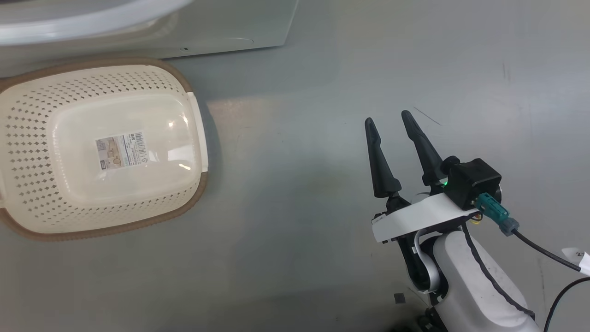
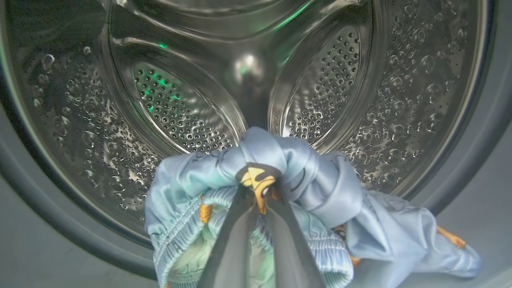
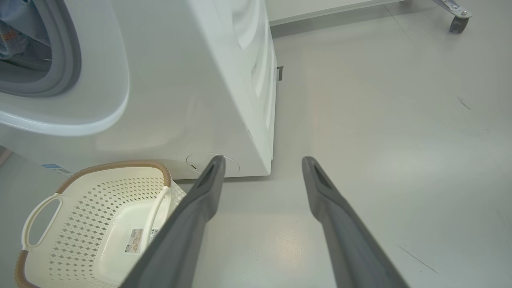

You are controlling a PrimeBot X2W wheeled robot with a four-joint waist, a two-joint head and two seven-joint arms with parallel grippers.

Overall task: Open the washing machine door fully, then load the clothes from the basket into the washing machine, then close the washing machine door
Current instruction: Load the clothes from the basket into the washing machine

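Left gripper (image 2: 259,195) is clenched on the clothes (image 2: 316,176): a light blue bundle is pinched between the two dark fingers and held at the mouth of the steel drum (image 2: 180,108). One end appears to be laid over the grey gasket (image 2: 490,136) at lower right. Whether the bundle touches the drum floor cannot be told.

In the head view the washing machine (image 1: 230,27) is noted at upper left, with the basket (image 1: 27,138) just in front of it on the grey floor (image 1: 299,193). The basket is seen empty, with the barcode sticker (image 1: 120,150) on its bare base.

Further right, the right gripper (image 1: 388,118) is held released, fingers spread wide with nothing between them. It hovers above the floor, well apart from the basket.

Step judged: loading, with what is likely the last garment being delivered into the drum. The door is taken as open, since the opening is entered unobstructed.

Next move called for: the bundle is to be carried deeper past the gasket, then the grip let go. The trailing end should be checked so no fabric is left on the seal. After that the arm is to be withdrawn and the door swung shut. Risk: cloth gets caught in the door if dropped too near the rim.
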